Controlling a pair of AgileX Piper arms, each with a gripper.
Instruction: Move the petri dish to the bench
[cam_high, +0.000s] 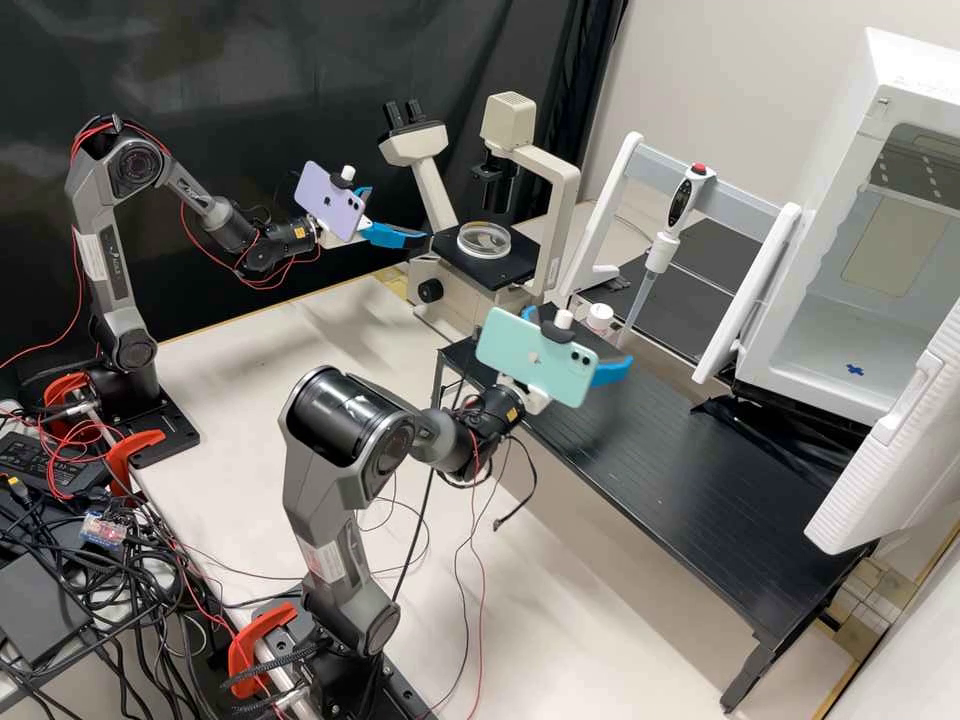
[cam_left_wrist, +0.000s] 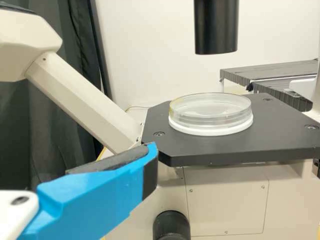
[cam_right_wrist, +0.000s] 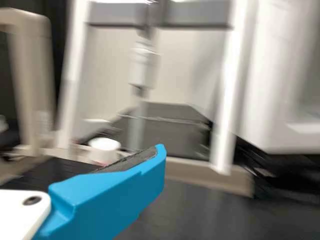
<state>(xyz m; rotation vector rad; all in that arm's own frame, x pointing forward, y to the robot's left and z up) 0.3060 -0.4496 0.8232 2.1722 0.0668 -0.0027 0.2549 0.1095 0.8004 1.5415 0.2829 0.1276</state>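
Black curtain (cam_high: 250, 70) and pale wall (cam_high: 740, 80), behind and beyond the microscope (cam_high: 508, 125); room backdrop. Bench (cam_high: 270, 330), pale and smooth, in front of the microscope and under it; the dish's intended resting place. White cabinet (cam_high: 900, 70), open-fronted, across from the microscope past the pipette stand. Black platform (cam_high: 680, 460), ridged, one end beside the microscope; raised on legs above the bench. Pipette stand (cam_high: 735, 195), white-framed, next to the microscope, one pipette (cam_high: 675, 220) hanging upright in it. Left fingers (cam_high: 393, 236), one pair, just short of the microscope's black stage (cam_left_wrist: 285, 125); spread well apart, holding nothing. Right fingers (cam_high: 612, 372), one pair, over the black platform, in front of the microscope; likewise wide apart and unladen. Petri dish (cam_left_wrist: 210, 115), clear, round, lying flat on a white ring (cam_left_wrist: 210, 132) on the microscope stage, beneath the black tube (cam_left_wrist: 216, 25); probably light, stiff and brittle, slick-walled; best taken level, across the diameter by the side wall, above the ring, with a mild squeeze; a hard pinch may crack it or shoot it free, a lid, if loose, may slide; the left fingers seem best placed for it. White-capped bottle (cam_high: 600, 318), small, beside the microscope, near the pipette stand.
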